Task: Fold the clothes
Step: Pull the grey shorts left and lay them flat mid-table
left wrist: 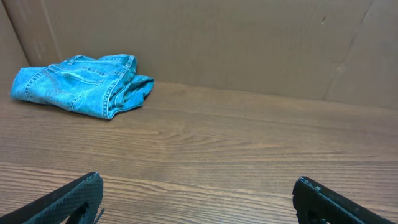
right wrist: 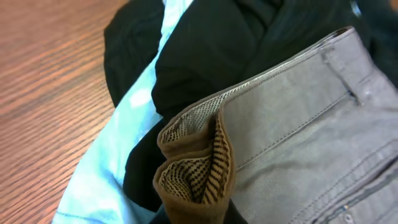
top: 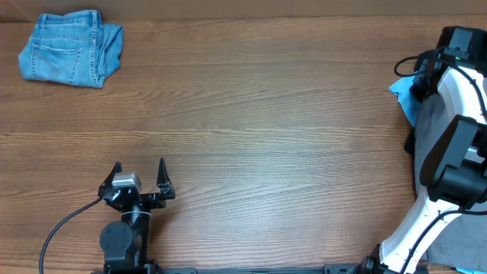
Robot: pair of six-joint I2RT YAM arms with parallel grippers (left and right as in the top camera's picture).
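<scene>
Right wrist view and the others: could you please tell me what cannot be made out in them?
Overhead: the pile is mostly under the right arm and cut by the edge; garment count unclear.
Right wrist: the right end effector is mostly out of frame, so its grip on the grey shorts is partly hidden.
Right wrist: the black garment and light-blue piece run off frame; types unclear.
Left wrist: the left end effector is cropped by the bottom edge.

A denim piece (top: 70, 48) lies in the surface's (top: 266, 137) far left corner, well apart from the garment pile (top: 431, 125) at its right edge.
</scene>
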